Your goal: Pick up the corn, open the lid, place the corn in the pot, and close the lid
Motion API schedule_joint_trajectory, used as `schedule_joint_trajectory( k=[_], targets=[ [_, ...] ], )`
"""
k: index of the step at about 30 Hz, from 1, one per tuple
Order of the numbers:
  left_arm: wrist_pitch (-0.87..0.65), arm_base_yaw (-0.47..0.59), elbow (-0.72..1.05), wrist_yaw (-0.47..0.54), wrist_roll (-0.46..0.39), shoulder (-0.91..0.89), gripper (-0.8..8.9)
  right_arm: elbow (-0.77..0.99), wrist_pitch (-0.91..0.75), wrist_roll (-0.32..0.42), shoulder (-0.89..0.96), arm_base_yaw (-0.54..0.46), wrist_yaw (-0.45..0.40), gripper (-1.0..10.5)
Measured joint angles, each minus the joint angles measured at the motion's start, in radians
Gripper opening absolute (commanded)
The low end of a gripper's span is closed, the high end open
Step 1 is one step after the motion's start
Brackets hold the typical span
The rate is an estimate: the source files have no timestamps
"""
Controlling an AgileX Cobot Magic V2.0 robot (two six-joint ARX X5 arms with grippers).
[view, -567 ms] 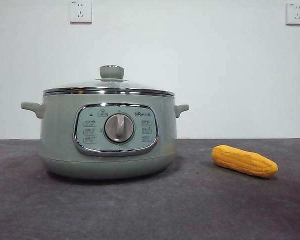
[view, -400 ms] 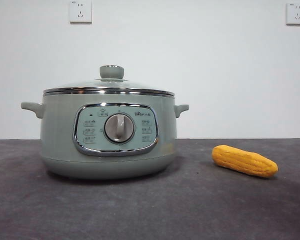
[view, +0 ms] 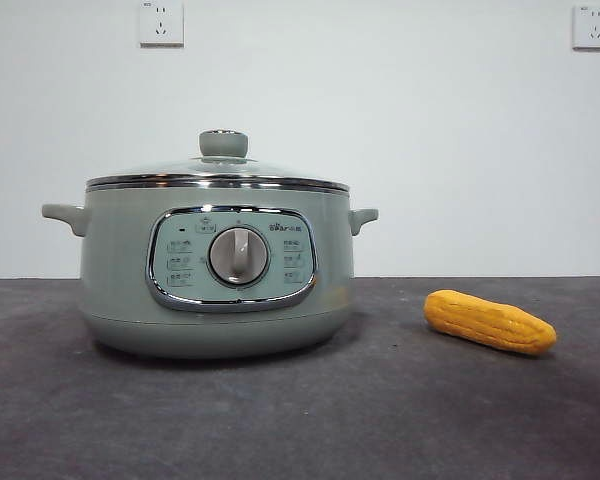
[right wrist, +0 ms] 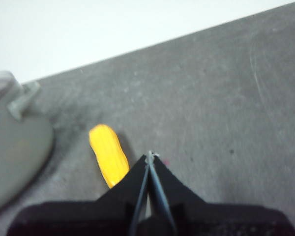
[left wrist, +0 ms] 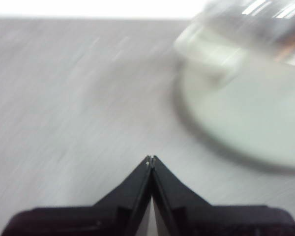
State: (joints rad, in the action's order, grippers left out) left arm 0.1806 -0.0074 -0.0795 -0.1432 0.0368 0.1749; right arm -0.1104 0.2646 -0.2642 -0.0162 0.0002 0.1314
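A: Corn?
B: Small yellow-orange corn cob (view: pixel 490 322), ridged kernels, tapered ends. Lies flat on the dark grey table (view: pixel 300 420), well apart from the sage-green electric pot (view: pixel 120 290), off the side of its smaller-looking handle. Tilted slightly.
A: Pot?
B: Chrome-framed panel (view: pixel 231 260) with silver dial faces the front camera. Domed glass lid with chrome rim (view: pixel 218 178) seated on it, green knob upright.
A: Grippers?
B: Right gripper (right wrist: pixel 150 156): black jaws pressed together, empty, above the table still short of the cob (right wrist: pixel 108 154). Left gripper (left wrist: pixel 151 160): jaws pressed together, empty, near the pot's base and handle (left wrist: pixel 206 49); view blurred. Neither shows in the front view.
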Motion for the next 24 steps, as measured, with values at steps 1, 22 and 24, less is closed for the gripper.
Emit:
schedule_joint_trajectory(
  k=[1,22,24],
  targets=[
    [0.000,-0.011,-0.019,-0.015,0.005,0.000,-0.04,-0.030,0.013,-0.008,-0.005,0.000,0.000,-0.2],
    [0.089,-0.125,-0.453,-0.295,0.114,0.286,-0.03,-0.744,0.522,0.006,-0.629,0.000,0.262,0.0],
    [0.092,-0.125,-0.465,-0.315,0.116,0.323,-0.04,-0.780,0.550,0.006,-0.679,0.000,0.262,0.0]
  ],
)
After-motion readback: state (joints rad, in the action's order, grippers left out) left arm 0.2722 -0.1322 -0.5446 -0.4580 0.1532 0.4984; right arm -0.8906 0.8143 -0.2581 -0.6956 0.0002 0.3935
